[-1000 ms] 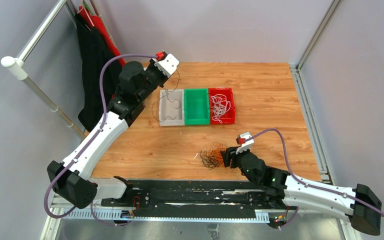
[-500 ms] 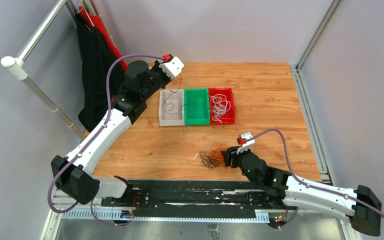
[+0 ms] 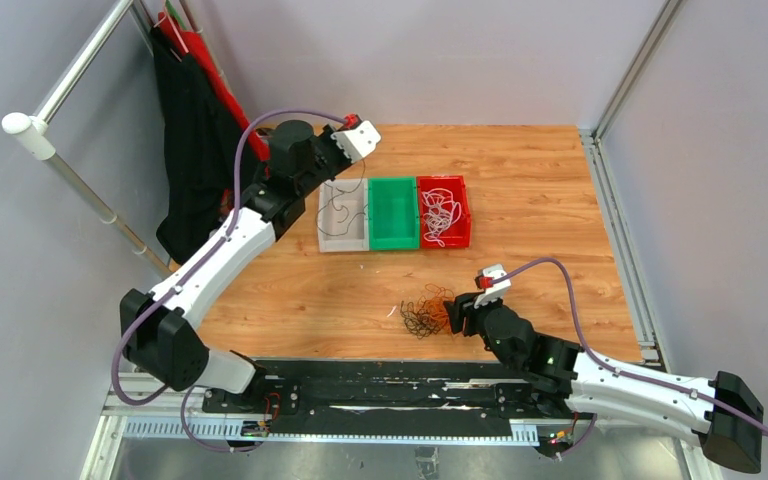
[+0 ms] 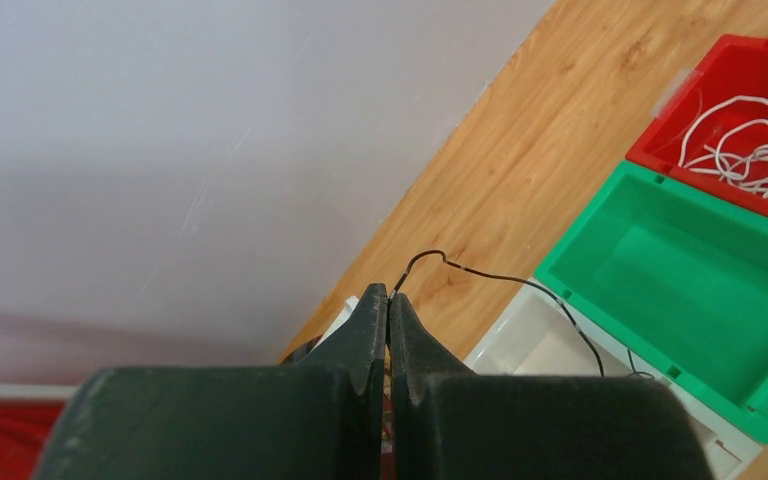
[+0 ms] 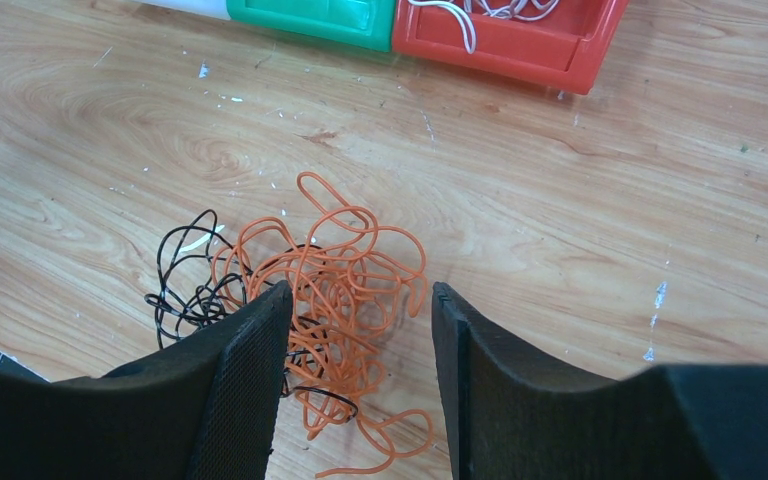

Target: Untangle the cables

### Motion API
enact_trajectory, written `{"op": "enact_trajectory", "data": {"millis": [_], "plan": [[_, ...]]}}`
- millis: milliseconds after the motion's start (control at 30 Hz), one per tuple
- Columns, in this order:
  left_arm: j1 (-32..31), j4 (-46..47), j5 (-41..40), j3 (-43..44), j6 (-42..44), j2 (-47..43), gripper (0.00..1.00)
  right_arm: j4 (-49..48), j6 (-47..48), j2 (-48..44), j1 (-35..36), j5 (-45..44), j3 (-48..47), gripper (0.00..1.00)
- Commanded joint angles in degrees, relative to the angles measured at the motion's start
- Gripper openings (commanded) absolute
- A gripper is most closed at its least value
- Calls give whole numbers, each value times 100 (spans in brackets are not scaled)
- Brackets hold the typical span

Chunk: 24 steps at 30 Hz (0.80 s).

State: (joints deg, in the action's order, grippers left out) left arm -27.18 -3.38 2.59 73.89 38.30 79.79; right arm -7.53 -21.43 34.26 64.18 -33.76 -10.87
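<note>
A grey bin (image 3: 343, 243), a green bin (image 3: 393, 243) and a red bin (image 3: 464, 212) are sitting touching in a row, left to right, on the far half of the wooden tabletop (image 3: 540, 200). Black cloth (image 3: 185, 130) and red cloth (image 3: 205, 60) are hanging by a rail (image 3: 70, 65) at the far left.

Left pincer (image 4: 388, 296) pinched tight (reached far forward); right pincer (image 5: 359, 296) gapes low.

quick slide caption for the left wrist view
Left gripper pinching a thin black cable that trails down to the white bin
</note>
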Motion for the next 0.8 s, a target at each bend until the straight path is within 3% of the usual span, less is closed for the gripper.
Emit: {"op": "enact_trajectory", "data": {"millis": [0, 767], "plan": [[20, -13, -96, 64, 157, 269, 0, 76, 66, -94, -37, -197, -205, 54], [-57, -260, -465, -478, 294, 1493, 0, -147, 80, 365, -37, -333, -296, 54]]}}
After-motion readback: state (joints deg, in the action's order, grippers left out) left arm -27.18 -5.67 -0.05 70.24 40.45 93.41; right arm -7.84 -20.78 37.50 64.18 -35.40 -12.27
